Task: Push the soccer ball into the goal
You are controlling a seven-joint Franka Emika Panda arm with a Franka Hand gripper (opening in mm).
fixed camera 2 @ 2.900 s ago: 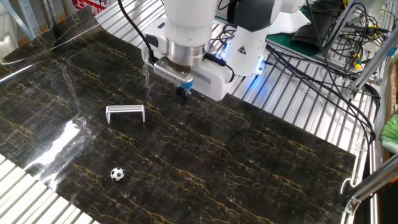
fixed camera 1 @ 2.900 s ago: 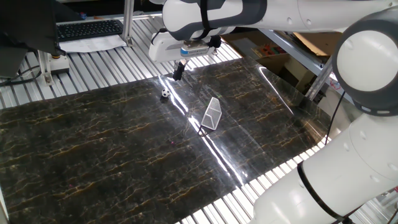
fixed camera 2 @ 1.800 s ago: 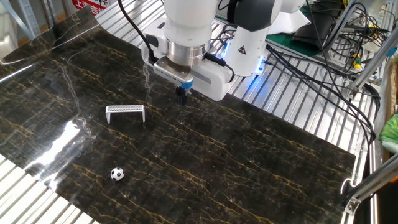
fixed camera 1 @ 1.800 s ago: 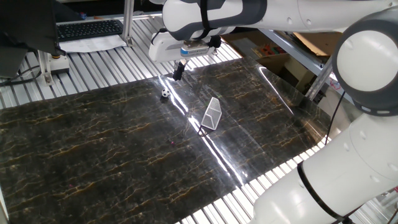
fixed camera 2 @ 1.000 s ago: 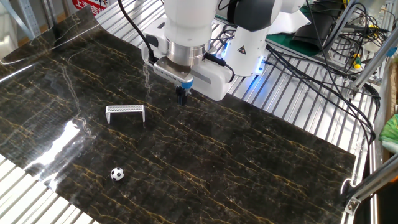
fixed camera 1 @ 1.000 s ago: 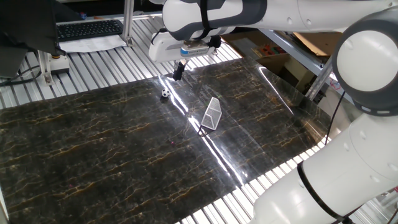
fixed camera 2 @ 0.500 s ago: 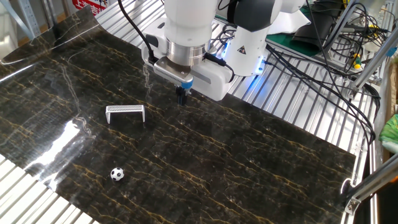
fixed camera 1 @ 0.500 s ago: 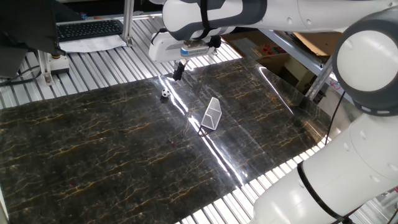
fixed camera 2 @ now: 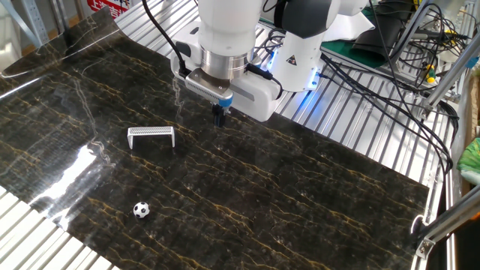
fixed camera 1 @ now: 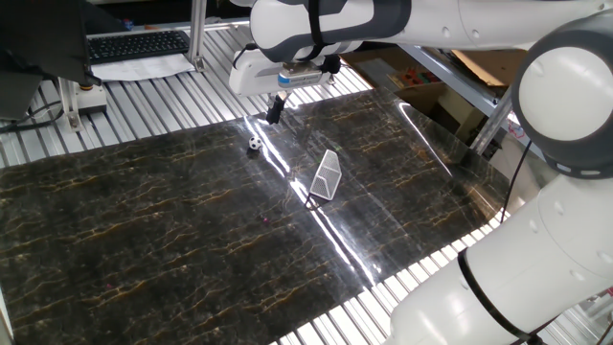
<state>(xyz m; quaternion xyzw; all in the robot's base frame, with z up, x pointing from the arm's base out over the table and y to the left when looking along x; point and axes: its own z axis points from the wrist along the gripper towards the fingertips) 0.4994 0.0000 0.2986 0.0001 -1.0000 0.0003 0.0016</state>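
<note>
on the dark desk (fixed camera 2: 315, 195) the ball (fixed camera 2: 141, 210) sits well apart from the goal (fixed camera 2: 151, 136). light and free-rolling, it wants a nudge from behind, no grip. gripper (fixed camera 2: 219, 118) jaws look closed, empty.

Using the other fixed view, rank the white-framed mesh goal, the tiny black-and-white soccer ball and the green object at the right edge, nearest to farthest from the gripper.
1. White-framed mesh goal, just left of the gripper.
2. Black-and-white soccer ball, near the mat's front edge.
3. Green object, far right edge.

Bare tabletop (fixed camera 2: 300, 187) between ball (fixed camera 2: 141, 210) and goal (fixed camera 2: 151, 136)
</note>
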